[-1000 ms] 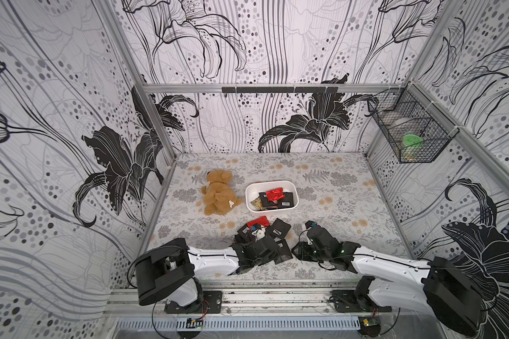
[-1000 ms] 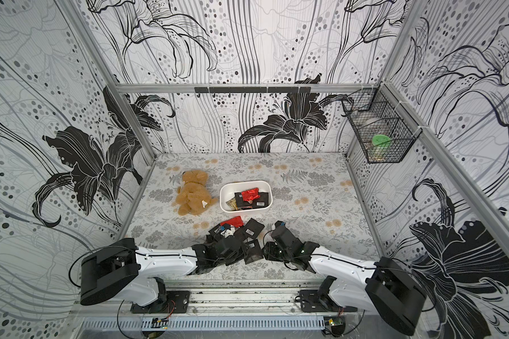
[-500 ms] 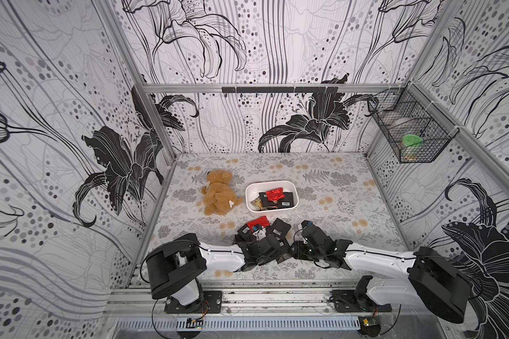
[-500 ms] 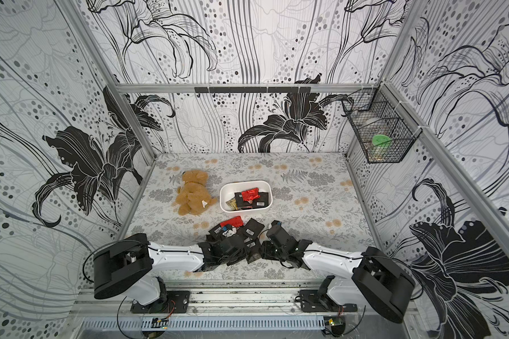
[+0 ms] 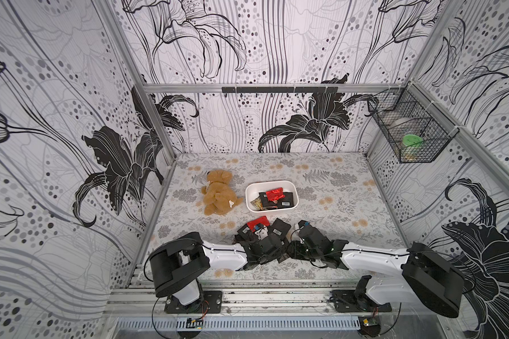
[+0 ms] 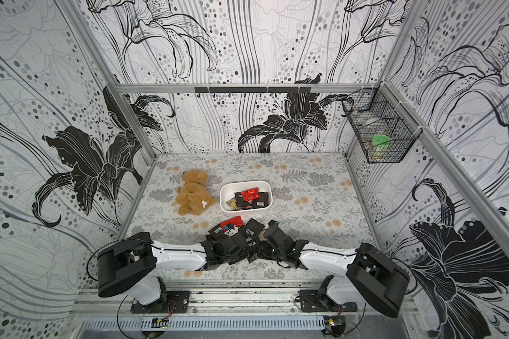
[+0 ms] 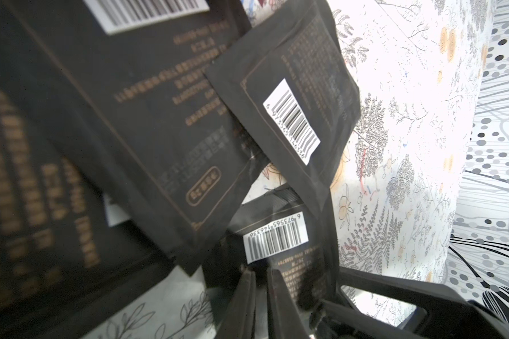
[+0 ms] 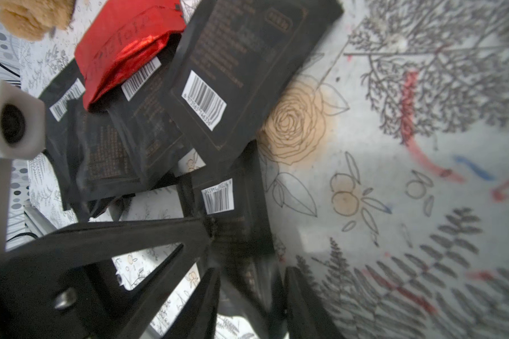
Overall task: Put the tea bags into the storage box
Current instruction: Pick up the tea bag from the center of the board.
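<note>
The white storage box [image 5: 271, 182] [image 6: 244, 182] stands mid-table with a red foil tea bag and several black ones [image 5: 276, 198] inside. A pile of loose tea bags [image 5: 265, 232] [image 6: 238, 229], black with barcodes plus a red one [image 8: 124, 50], lies in front of it. My left gripper [image 7: 259, 271] [image 5: 278, 249] is shut on the edge of a black tea bag [image 7: 276, 240] [image 8: 218, 196] at the pile's near side. My right gripper [image 8: 252, 273] [image 5: 294, 252] is open, and its fingers straddle the other end of that same bag.
A brown teddy bear [image 5: 218, 193] [image 6: 193, 195] lies just left of the box. A black wire basket [image 5: 409, 132] [image 6: 379, 135] hangs on the right wall. Both arms reach in low from the front rail and meet at the pile.
The left gripper pushed into the pile and closed on a black tea bag. The right gripper slid left to meet it, and its jaws have narrowed around that bag.
</note>
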`<action>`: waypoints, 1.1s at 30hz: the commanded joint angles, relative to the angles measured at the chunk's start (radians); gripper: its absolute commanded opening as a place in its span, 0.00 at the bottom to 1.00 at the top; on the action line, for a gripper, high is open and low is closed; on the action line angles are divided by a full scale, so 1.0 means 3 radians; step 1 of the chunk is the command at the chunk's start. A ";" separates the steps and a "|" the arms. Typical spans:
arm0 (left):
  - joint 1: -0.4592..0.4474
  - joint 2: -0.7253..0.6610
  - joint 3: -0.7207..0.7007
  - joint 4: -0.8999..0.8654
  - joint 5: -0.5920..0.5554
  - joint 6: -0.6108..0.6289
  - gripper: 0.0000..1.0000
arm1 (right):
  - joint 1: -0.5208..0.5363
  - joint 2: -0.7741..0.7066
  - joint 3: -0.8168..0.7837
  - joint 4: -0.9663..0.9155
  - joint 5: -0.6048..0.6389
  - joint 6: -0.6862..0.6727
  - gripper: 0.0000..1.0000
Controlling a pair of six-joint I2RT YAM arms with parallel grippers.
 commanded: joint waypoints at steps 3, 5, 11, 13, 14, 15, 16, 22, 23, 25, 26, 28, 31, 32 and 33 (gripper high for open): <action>0.0008 0.0148 -0.0110 -0.0102 0.0110 -0.0035 0.14 | 0.0035 -0.0002 0.0018 0.0050 -0.0013 0.0043 0.31; 0.0007 0.0139 -0.0131 -0.0072 0.0126 -0.0065 0.14 | 0.0038 0.0006 0.0024 0.0088 -0.0039 0.0050 0.27; 0.0005 0.0137 -0.0160 -0.0043 0.0197 -0.0077 0.14 | 0.0059 -0.0001 0.0081 0.0051 -0.0053 -0.0002 0.12; 0.0002 0.0101 -0.0154 -0.0042 0.0208 -0.0044 0.14 | 0.0073 -0.0064 0.0082 -0.0026 -0.0027 -0.0010 0.06; -0.0005 0.0067 -0.0143 -0.0055 0.0194 -0.0008 0.15 | 0.0083 -0.0113 0.0076 -0.0084 -0.0004 -0.0015 0.04; -0.0013 0.0027 -0.0121 -0.0084 0.0181 0.0029 0.18 | 0.0089 -0.0158 0.0076 -0.0155 0.0025 -0.0018 0.01; -0.0013 -0.0016 -0.0089 -0.0139 0.0161 0.0082 0.21 | 0.0095 -0.0215 0.0080 -0.0254 0.0073 -0.0020 0.00; -0.0021 -0.0337 0.0158 -0.0843 -0.0201 0.0135 0.40 | 0.0099 -0.0592 0.0128 -0.1018 0.0337 -0.0063 0.00; -0.0020 -0.0419 0.0186 -0.0933 -0.0265 0.0105 0.44 | 0.0100 -0.0677 0.0146 -0.1133 0.0375 -0.0091 0.00; -0.0028 -0.0584 0.0222 -0.1115 -0.0388 0.0078 0.49 | 0.0104 -0.0841 0.0192 -0.1368 0.0432 -0.0149 0.00; -0.0040 -0.0675 0.0244 -0.1232 -0.0497 0.0030 0.52 | 0.0100 -0.0943 0.0215 -0.1468 0.0457 -0.0194 0.00; -0.0044 -0.0822 0.0262 -0.1442 -0.0659 -0.0099 0.55 | 0.0102 -0.1160 0.0245 -0.1609 0.0495 -0.0265 0.00; -0.0061 -0.1017 0.0200 -0.1459 -0.0694 -0.0258 0.57 | 0.0097 -0.1437 0.0353 -0.1758 0.0537 -0.0391 0.00; -0.0071 -0.1064 0.0164 -0.1387 -0.0649 -0.0295 0.58 | 0.0099 -0.1488 0.0410 -0.1776 0.0548 -0.0448 0.00; -0.0086 -0.1100 0.0141 -0.1289 -0.0599 -0.0297 0.58 | 0.0100 -0.1507 0.0462 -0.1776 0.0556 -0.0513 0.00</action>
